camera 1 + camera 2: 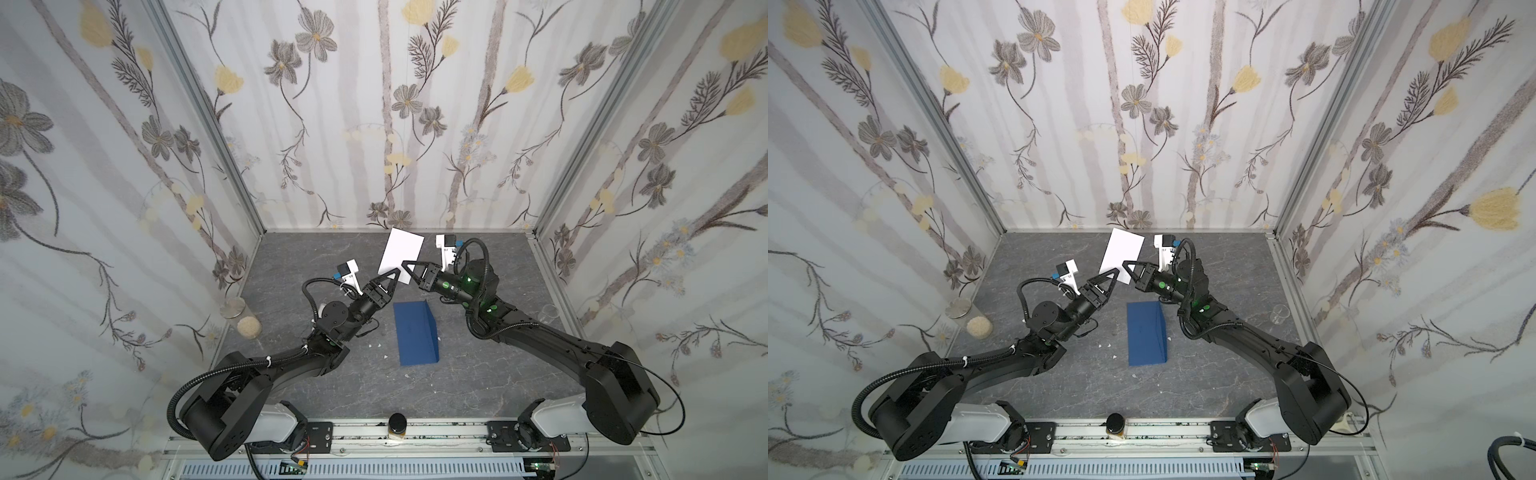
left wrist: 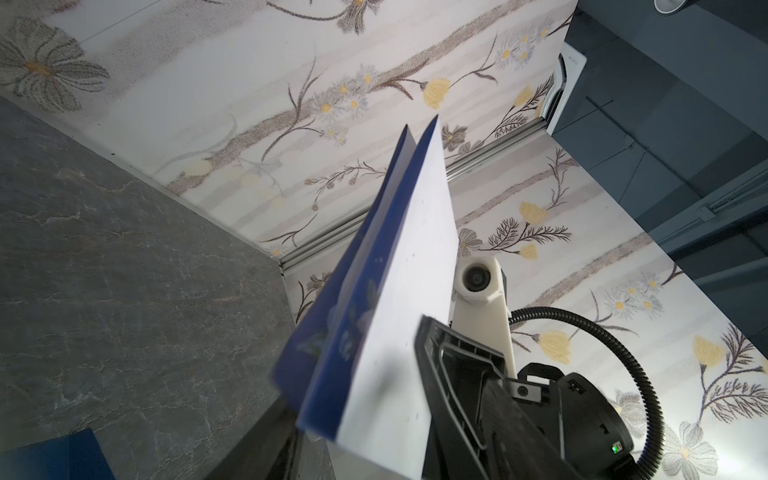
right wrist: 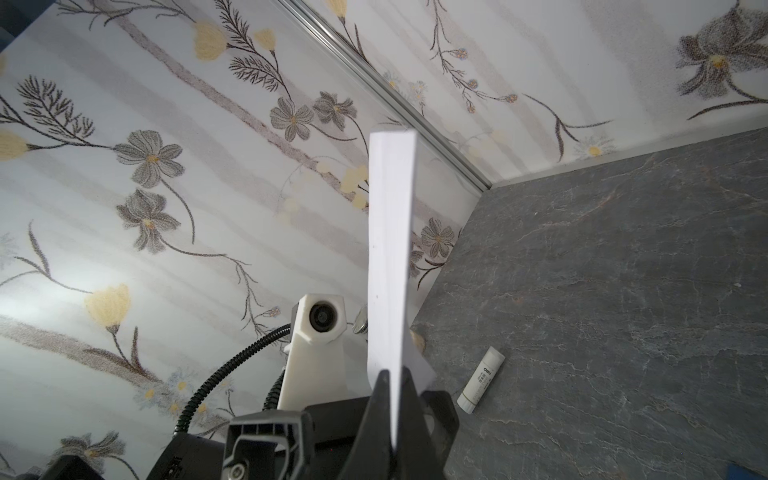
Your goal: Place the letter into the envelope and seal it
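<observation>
Pinching the folded letter (image 1: 401, 252) by 1 edge in my right jaws, left jaws wide around it, risks it unfolding.

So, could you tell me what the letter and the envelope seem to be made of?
The letter: thin matte white paper, it seems; folded, its two halves gaping. The envelope: matte dark blue paper, perhaps light card; its creased flap stands up.
</observation>
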Controlling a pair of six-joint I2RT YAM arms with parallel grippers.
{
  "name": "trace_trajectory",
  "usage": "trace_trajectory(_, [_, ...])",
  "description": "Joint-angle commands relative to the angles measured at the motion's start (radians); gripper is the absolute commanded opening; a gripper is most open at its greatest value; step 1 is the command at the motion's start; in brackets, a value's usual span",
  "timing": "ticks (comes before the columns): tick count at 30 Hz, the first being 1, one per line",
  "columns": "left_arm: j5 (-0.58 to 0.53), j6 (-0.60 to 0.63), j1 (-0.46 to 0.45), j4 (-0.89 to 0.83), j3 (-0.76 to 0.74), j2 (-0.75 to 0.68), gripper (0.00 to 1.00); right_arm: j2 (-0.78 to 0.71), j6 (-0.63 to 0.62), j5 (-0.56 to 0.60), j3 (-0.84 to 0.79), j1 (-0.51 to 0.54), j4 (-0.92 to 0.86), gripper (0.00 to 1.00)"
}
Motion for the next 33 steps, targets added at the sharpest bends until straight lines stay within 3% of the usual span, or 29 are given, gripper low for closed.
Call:
trace_trajectory(1, [-0.018, -0.029, 0.001, 0.055, -0.028, -0.015, 0.68, 0.005, -0.002, 0.000, 0.023, -0.003, 0.031, 0.00])
trace_trajectory(15, [-0.029, 0.029, 0.001, 0.064, 0.047, -0.004, 0.67, 0.018, 0.026, -0.022, 0.022, 0.008, 0.066, 0.00])
trace_trajectory(30, [-0.015, 0.025, 0.005, 0.100, 0.084, 0.040, 0.37, 0.019, 0.026, -0.020, 0.025, 0.009, 0.068, 0.00])
trace_trajectory(33, [-0.012, 0.024, 0.006, 0.105, 0.082, 0.041, 0.24, 0.019, 0.026, -0.021, 0.028, 0.008, 0.071, 0.00])
